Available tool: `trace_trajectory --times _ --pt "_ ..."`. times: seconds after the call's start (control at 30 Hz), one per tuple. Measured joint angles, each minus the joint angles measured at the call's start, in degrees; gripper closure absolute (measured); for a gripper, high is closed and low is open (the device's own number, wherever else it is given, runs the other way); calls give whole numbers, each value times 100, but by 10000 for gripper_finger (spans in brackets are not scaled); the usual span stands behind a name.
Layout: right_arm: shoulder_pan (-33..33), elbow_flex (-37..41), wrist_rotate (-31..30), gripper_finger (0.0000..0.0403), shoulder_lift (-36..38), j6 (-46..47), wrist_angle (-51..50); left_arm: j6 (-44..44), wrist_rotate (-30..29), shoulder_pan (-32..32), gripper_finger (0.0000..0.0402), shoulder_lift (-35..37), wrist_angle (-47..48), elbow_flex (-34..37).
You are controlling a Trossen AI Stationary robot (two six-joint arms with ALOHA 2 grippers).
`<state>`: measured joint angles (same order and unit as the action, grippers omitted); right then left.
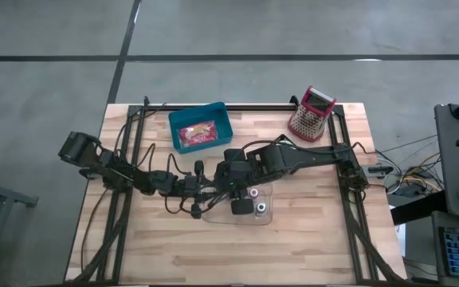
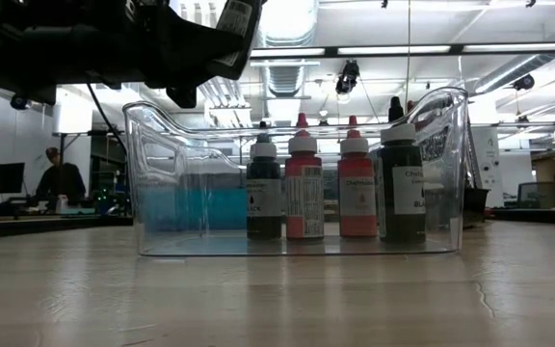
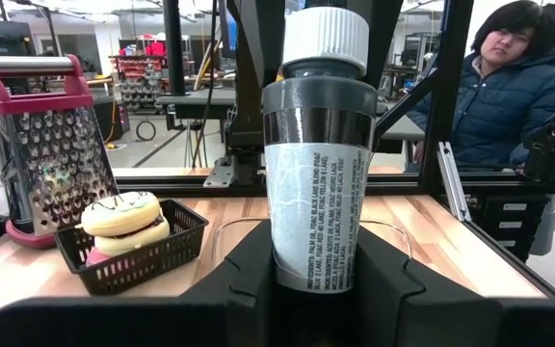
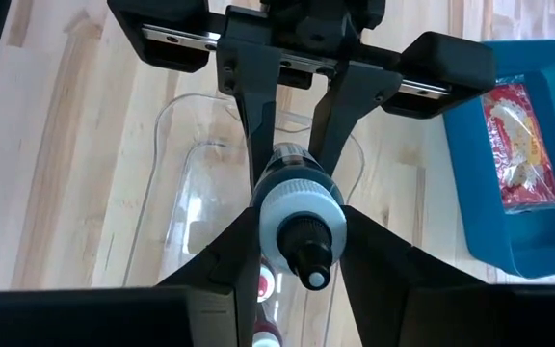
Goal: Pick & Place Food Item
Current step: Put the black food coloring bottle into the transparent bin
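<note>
Both tools grip one dark food-colouring bottle [image 3: 316, 183] above the clear bin [image 1: 237, 214]: left tool [image 3: 316, 275] at its base, right tool [image 4: 302, 226] at the neck. We'd release only one, probably left, then lower upright.

A white-capped bottle [image 4: 300, 214] is clamped between the right gripper [image 4: 302, 253] and the left gripper [image 4: 297, 145] above a clear bin [image 4: 176, 207]; a blue bin [image 4: 518, 164] lies beside the clear one.

four dropper bottles [image 2: 303, 188] in one clear bin [image 2: 162, 183], a fifth bottle [image 3: 317, 154] held, one grater [image 1: 311, 113].
</note>
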<state>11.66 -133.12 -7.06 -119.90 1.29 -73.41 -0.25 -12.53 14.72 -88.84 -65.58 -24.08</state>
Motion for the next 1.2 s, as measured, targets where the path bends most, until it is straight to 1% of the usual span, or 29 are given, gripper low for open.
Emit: trace_trajectory --times 0.57,0.7,0.77,1.0,1.1,1.2 --pt "0 2 64 294 0 -84 -13 0 16 -2 310 0 -4 0" --pt "3 4 92 294 0 -79 -18 -2 145 -4 308 0 26 0" --pt "7 8 98 294 0 -80 -35 -38 169 -4 289 4 108 -5" --pt "17 15 165 294 0 -110 -182 -150 303 4 179 118 481 -7" --pt "15 15 156 294 0 -108 -173 -234 566 7 150 209 632 -7" --pt "18 15 192 294 0 -106 -182 -285 732 20 135 368 1002 -13"
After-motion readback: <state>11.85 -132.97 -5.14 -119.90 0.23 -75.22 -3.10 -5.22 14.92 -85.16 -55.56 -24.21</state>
